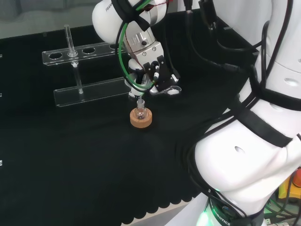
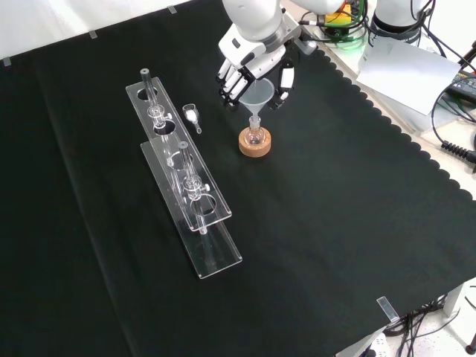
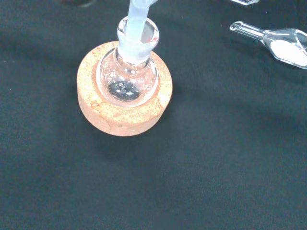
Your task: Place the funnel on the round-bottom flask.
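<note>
Partly hidden by the hand [image 2: 253,74], the funnel [image 2: 256,98] enters the flask [image 3: 127,79].

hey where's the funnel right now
In the front view the funnel is in the hand at upper centre, its stem in the neck of the round-bottom flask on the cork ring.

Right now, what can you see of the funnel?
The funnel looks like translucent whitish plastic: a wide cone above a narrow stem. It stands roughly upright, its stem entering the neck of the round-bottom flask on the cork ring. The hand has its fingers curled around the cone.
</note>
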Controlling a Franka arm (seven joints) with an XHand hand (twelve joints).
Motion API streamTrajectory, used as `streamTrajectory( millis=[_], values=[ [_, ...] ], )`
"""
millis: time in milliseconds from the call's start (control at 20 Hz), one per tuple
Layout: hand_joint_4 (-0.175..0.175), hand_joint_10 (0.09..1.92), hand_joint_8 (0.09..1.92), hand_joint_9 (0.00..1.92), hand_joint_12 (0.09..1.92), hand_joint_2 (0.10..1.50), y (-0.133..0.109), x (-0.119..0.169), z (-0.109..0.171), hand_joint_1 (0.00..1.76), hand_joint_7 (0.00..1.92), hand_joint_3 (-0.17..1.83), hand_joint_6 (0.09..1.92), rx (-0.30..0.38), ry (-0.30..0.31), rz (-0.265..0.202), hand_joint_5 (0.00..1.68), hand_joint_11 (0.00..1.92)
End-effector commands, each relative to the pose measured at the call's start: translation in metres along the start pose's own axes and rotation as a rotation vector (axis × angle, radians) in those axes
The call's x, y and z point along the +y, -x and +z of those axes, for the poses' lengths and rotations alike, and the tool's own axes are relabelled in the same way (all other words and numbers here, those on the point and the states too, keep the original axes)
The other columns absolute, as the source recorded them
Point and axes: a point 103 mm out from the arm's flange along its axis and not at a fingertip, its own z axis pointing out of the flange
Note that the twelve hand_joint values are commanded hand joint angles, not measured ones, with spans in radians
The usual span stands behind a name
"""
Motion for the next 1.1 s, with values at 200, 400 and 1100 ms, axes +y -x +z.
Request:
streamTrajectory(
  millis=[200,400,1100],
  values=[
    [-0.067,0.58,0.71,0.77,1.27,0.89,0.0002,0.0017,0.0028,0.77,0.34,0.63,0.71,-0.003,-0.004,0.003,0.52,0.53],
    [-0.069,0.60,0.72,0.74,1.29,0.88,0.0003,0.0016,0.0036,0.76,0.31,0.62,0.70,-0.002,-0.001,-0.002,0.50,0.50],
    [-0.079,0.74,0.74,0.46,1.38,0.73,0.0024,-0.0016,0.0058,0.71,0.08,0.65,0.16,0.003,0.008,-0.021,0.32,0.27]
  ],
)
